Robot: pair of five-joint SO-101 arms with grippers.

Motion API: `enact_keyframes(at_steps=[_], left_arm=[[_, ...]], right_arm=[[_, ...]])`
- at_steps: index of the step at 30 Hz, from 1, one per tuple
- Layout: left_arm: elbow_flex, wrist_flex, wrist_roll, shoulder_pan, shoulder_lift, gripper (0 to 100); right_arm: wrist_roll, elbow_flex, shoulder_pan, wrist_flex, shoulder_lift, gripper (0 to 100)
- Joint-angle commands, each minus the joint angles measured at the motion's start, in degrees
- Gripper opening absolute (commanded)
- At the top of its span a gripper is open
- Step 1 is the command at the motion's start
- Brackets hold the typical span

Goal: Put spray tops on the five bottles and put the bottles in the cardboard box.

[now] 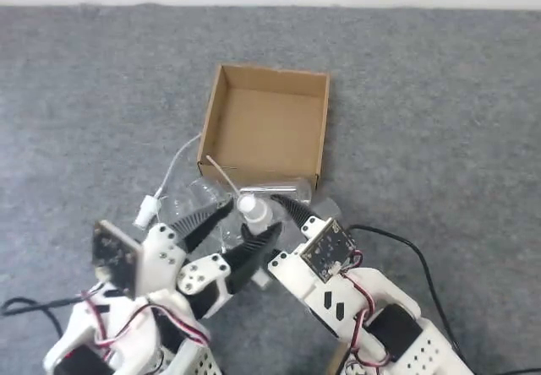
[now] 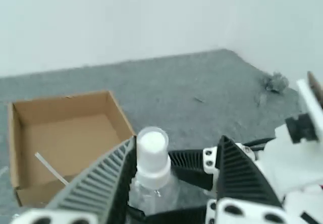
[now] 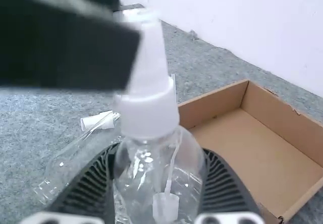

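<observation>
Base of bottle (image 3: 151,168) cut off, cardboard box (image 3: 262,143) corner cropped, other bottles (image 1: 196,196) half-hidden

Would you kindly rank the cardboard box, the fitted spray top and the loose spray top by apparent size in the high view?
1. cardboard box, clearly largest.
2-3. loose spray top and fitted spray top: their heads look alike, and the fitted one sits raised on a held bottle, nearer the camera, so I leave them unranked.

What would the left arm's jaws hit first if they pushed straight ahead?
Most likely the spray top on the bottle right between them; the cardboard box lies beyond, though depth is unclear.
</observation>
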Motion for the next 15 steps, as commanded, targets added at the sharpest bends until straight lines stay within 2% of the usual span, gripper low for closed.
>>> enact_keyframes(at_steps=[1, 6, 9, 15], left_arm=[[-3.91, -0.35, -1.85, -5.54, -0.70, 24], [-5.32, -0.79, -1.67, -15.30, -0.79, 24], [-5.32, -0.70, -1.49, -20.84, -0.79, 24], [-4.97, -0.53, 1.49, -28.75, -0.79, 24]], right_arm=[[-0.44, -1.76, -0.22, 0.04, -1.01, 0.9], [-0.44, -2.81, 1.27, 0.31, -1.01, 2.5], [-0.53, -7.21, 2.59, 3.82, -0.92, 2.8], [-0.18, -16.18, 2.59, 7.60, 0.40, 2.8]])
